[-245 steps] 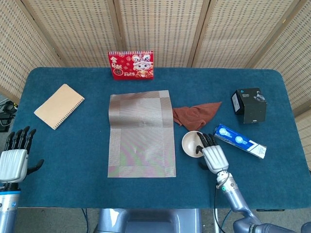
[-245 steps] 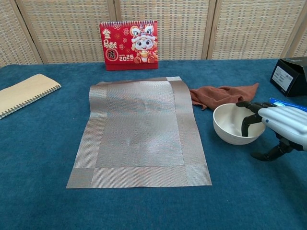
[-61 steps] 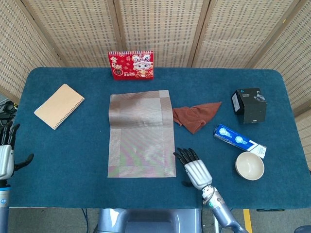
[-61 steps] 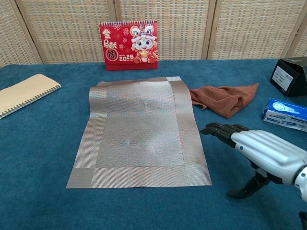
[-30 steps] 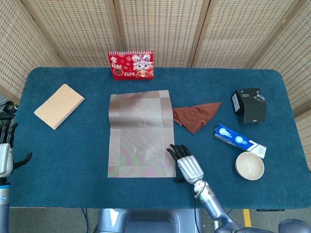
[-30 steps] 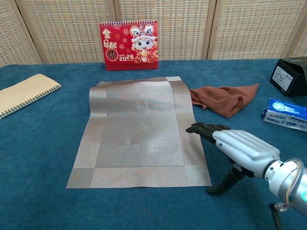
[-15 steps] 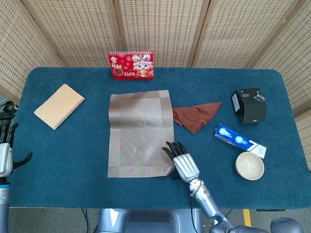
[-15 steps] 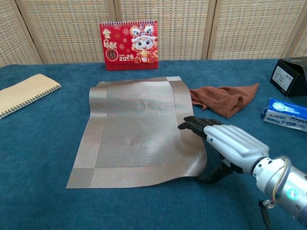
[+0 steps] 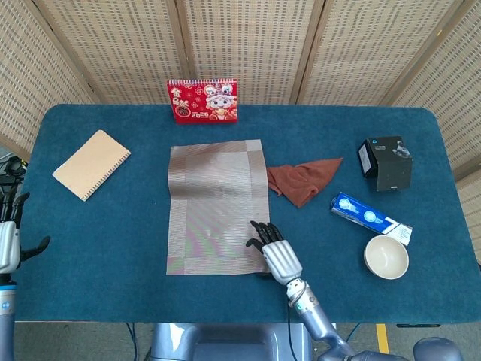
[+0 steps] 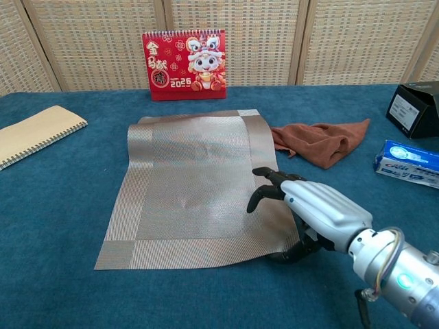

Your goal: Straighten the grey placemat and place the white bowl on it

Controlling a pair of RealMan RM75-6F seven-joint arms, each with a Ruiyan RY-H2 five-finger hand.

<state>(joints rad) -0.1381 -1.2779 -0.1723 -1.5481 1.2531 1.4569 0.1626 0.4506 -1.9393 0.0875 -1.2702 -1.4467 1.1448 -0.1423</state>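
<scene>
The grey placemat (image 9: 214, 203) lies in the middle of the blue table, slightly skewed, its far edge rumpled. My right hand (image 9: 274, 256) is at its near right corner. In the chest view the fingers (image 10: 264, 186) curl down onto the placemat (image 10: 195, 178) and the thumb sits under the raised edge, but the right hand (image 10: 315, 212) has not yet closed on that corner. The white bowl (image 9: 386, 257) stands upright and empty near the table's right front, apart from both hands. My left hand (image 9: 7, 244) hangs open off the table's left edge.
A red calendar (image 9: 202, 100) stands behind the mat. A tan notebook (image 9: 91, 164) lies at the left. A brown cloth (image 9: 301, 180) touches the mat's right side. A black box (image 9: 385, 162) and a blue toothpaste box (image 9: 370, 218) lie beyond the bowl.
My right hand slid left from beside the mat onto its near right corner. The fingers curled down, the thumb went under, and the corner lifted off the table. The left hand moved a little to the left.
</scene>
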